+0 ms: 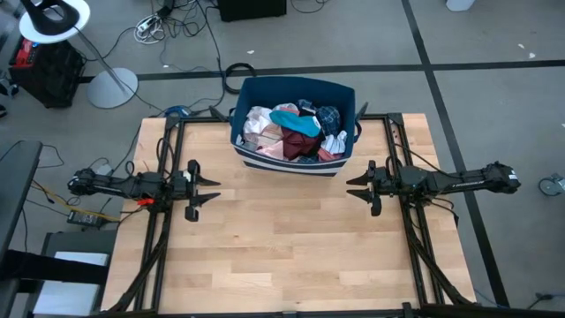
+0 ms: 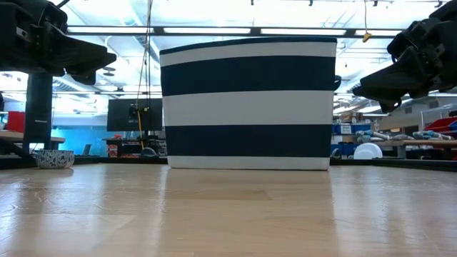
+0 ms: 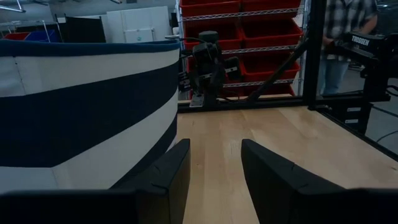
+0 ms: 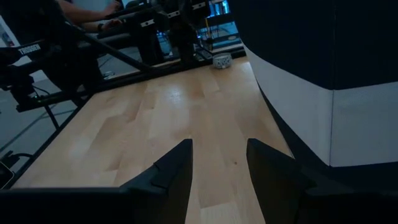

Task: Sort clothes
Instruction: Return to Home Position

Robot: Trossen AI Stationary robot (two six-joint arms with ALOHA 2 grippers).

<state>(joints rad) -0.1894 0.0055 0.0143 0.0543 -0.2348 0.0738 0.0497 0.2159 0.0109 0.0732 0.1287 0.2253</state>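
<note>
1. Take the bin (image 1: 291, 165) as your landmark. It is navy with white stripes and stands upright at the middle of the far edge of the table (image 1: 282, 256).
2. The clothes (image 1: 291, 134) lie inside the bin, heaped up to about its rim.
3. On top of the heap you can pick out four pieces:
   - a teal piece (image 1: 296, 121) near the bin's middle
   - a white piece (image 1: 258, 124) toward its left wall
   - a maroon piece (image 1: 284, 146) toward its front wall
   - a blue plaid piece (image 1: 328, 116) toward its right wall
4. Your left gripper (image 1: 214, 189) hovers just in front of the bin and off its left side, pointing across toward the other arm. Its fingers (image 3: 168, 174) are spread apart, with only bare wood showing between them and nothing held.
5. Your right gripper (image 1: 351, 188) hovers just in front of the bin and off its right side, facing the left one. Its fingers (image 4: 174, 168) are also spread apart and hold nothing.
6. In the low view, both grippers hang above the table on either side of the bin. They touch neither the wood nor the bin's walls.
7. Off to the bin's right, past the table's edge, a person (image 3: 342, 31) in a plaid shirt stands beside shelves of red crates (image 3: 261, 31).
</note>
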